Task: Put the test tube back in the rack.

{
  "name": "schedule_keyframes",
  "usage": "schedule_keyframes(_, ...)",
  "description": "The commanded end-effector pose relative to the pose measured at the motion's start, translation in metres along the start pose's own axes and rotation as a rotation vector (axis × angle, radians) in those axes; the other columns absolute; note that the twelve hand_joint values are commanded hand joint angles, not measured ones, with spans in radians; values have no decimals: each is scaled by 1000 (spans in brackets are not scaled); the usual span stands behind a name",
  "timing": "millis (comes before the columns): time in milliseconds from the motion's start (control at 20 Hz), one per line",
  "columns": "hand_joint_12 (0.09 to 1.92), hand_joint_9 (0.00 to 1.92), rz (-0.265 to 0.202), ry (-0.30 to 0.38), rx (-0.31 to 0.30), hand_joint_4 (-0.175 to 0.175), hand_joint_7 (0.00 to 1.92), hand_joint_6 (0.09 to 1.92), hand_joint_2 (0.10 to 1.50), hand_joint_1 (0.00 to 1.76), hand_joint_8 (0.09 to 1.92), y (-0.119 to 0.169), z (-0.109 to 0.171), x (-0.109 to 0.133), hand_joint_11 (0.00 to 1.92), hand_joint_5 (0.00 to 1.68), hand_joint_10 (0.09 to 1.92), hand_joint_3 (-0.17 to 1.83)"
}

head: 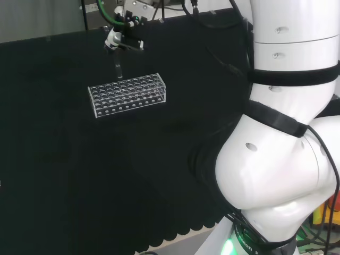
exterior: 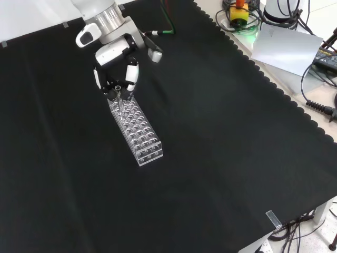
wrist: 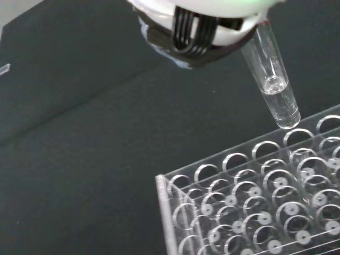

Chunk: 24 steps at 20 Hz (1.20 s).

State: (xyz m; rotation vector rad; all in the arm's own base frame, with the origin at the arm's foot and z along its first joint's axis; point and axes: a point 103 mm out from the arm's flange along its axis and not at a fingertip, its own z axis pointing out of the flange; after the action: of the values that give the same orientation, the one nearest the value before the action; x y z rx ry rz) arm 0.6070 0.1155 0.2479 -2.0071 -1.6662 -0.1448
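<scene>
Tube (wrist: 276, 85) tip hangs just above your rack's (wrist: 255, 202) edge holes, pinched in the robot hand (exterior: 117, 79), with clear liquid inside.

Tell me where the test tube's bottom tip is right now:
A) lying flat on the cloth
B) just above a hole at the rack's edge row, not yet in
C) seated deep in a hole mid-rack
B: in the wrist view the test tube, held by the hand, hangs with its rounded tip just over an edge hole of the rack.
</scene>
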Motion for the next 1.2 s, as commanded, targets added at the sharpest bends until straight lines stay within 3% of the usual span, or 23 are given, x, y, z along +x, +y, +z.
schedule_keyframes(50, 1042, 1259, 12, 15, 2, -175, 1639, 557, 859, 1419, 611, 5, 4, -25, 1090, 1246, 606, 235)
schedule_keyframes(200, 1043, 1259, 15, 19, 13, -175, 1639, 557, 859, 1419, 611, 4, 6, -25, 1090, 1247, 606, 235)
schedule_keyframes(250, 1043, 1259, 19, 1, 12, -175, 1639, 557, 859, 1419, 611, 4, 13, -11, 1089, 1247, 605, 235)
schedule_keyframes(350, 1043, 1259, 15, 11, 19, -175, 1639, 557, 859, 1419, 611, 4, 14, -5, 1089, 1247, 605, 234)
schedule_keyframes(550, 1044, 1259, 5, 33, 10, -175, 1639, 557, 859, 1419, 611, 6, 4, -15, 1089, 1247, 605, 234)
schedule_keyframes(650, 1044, 1259, 4, 7, 4, -175, 1639, 557, 859, 1419, 611, 6, 13, 4, 1089, 1247, 605, 234)
schedule_keyframes(850, 1044, 1259, 0, 13, 20, -175, 1639, 556, 859, 1419, 611, 5, 10, -8, 1088, 1247, 605, 234)
schedule_keyframes(950, 1045, 1259, 7, 2, 24, -175, 1639, 556, 859, 1419, 611, 4, 16, 7, 1088, 1247, 605, 234)
schedule_keyframes(1200, 1045, 1259, 4, -17, 25, -175, 1639, 556, 859, 1419, 611, 3, 19, 11, 1087, 1247, 605, 234)
